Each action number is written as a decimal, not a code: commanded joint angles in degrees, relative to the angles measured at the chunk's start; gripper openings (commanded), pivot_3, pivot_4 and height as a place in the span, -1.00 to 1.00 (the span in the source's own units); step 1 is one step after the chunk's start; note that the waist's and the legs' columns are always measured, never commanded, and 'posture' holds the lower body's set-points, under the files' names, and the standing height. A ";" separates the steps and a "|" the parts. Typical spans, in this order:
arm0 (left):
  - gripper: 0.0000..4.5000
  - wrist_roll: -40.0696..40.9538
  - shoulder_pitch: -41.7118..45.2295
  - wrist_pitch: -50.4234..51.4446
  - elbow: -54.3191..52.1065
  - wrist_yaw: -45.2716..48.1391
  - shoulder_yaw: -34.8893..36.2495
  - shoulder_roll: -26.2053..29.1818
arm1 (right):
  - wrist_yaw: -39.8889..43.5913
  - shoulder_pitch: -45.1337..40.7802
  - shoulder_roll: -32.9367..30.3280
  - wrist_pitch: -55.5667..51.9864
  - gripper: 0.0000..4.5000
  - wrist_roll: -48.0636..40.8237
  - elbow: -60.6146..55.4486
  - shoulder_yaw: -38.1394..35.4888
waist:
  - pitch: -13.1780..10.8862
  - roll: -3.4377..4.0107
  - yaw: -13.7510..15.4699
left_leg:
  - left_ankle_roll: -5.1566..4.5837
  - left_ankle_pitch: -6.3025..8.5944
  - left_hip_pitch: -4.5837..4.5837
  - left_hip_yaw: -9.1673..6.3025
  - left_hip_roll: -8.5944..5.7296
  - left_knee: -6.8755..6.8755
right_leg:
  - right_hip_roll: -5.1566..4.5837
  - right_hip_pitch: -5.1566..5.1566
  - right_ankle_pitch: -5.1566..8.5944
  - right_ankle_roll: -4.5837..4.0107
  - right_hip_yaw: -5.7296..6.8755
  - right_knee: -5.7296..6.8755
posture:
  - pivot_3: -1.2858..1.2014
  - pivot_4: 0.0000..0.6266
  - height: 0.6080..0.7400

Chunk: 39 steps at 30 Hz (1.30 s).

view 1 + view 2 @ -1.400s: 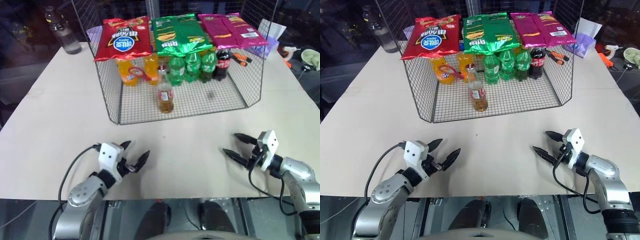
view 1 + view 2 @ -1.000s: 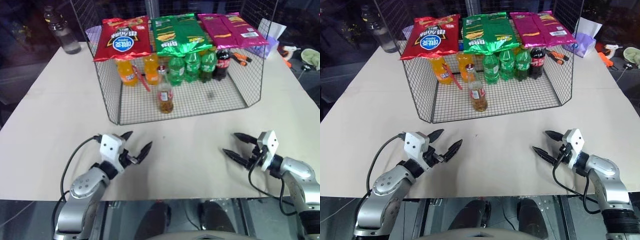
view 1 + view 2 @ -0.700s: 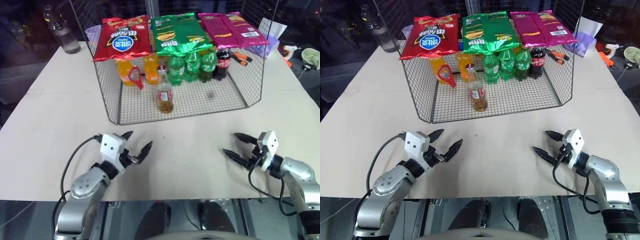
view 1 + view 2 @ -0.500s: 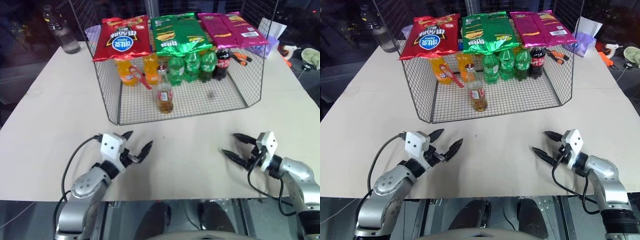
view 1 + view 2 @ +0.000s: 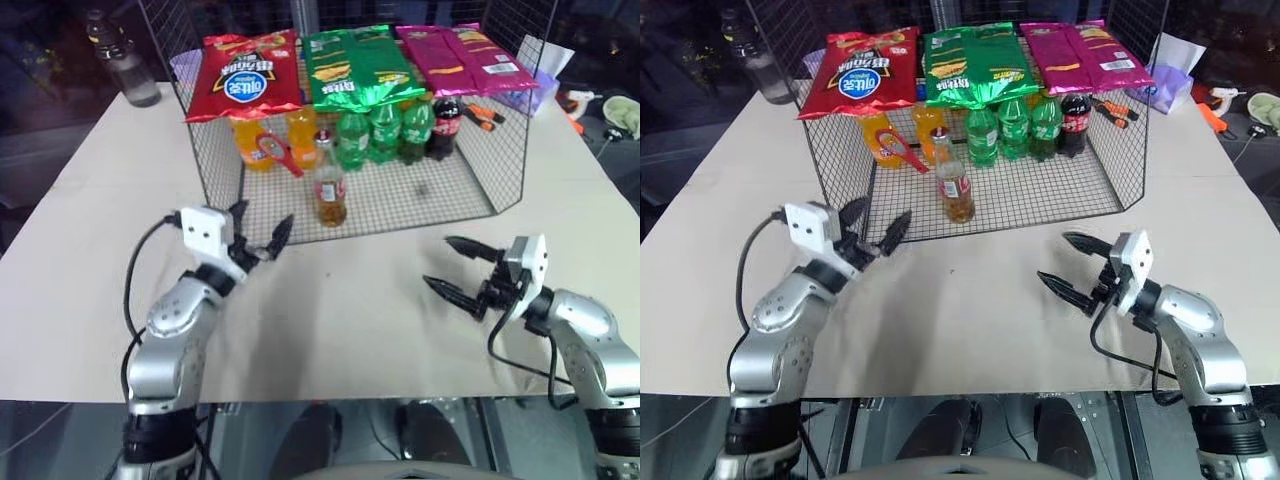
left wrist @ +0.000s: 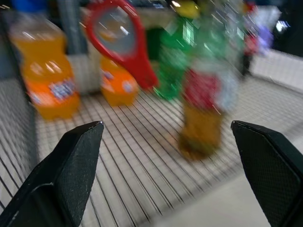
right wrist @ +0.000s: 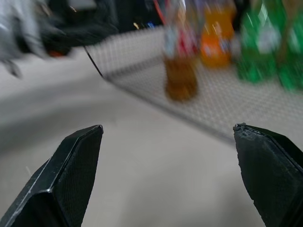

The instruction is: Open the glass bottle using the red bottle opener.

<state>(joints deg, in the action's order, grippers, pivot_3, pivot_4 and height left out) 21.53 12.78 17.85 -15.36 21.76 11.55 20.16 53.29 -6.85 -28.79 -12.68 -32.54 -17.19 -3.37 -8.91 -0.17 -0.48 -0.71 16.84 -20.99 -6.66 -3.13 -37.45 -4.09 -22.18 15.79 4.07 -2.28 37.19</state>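
We see the small clear glass bottle (image 5: 329, 187) of amber liquid, with its narrow neck and red-and-white label, standing upright on the mesh floor of a wire basket (image 5: 470, 190) at the far middle of the pale worktop (image 5: 90, 230), near the basket's open near edge. The small flat red bottle opener (image 5: 271, 149) with its oval ring head sits just left of the bottle and a little farther back, in front of two orange plastic soda bottles (image 5: 252, 143). Green plastic soda bottles (image 5: 370, 133) stand to the right of those, and a red chip bag (image 5: 243, 76) lies across the basket top.

Our left gripper (image 5: 259, 231) is raised at the basket's near left corner, released, its two black fingers spread wide and holding nothing. Our right gripper (image 5: 450, 267) hovers over the worktop at the near right, well apart from the bottle, likewise spread wide and empty.
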 commanded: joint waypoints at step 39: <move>1.00 -2.76 24.57 -12.86 30.57 6.48 -0.66 -0.05 | -10.20 -8.56 2.57 -4.83 0.98 -1.88 -14.25 4.39 | 0.08 -0.13 1.32 | 0.24 -0.22 -0.80 -0.21 -0.30 -1.25 | -0.02 -0.91 -0.06 0.08 0.06 1.64 | 0.03 -0.52 1.00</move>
<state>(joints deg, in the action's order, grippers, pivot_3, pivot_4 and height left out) 19.24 36.74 4.67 14.02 27.48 12.23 20.55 43.33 -14.93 -26.39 -18.02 -34.00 -29.85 1.47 -8.83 -0.30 0.84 -0.46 16.61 -21.79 -6.89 -3.44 -38.71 -4.11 -23.08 15.73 4.15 -2.22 38.85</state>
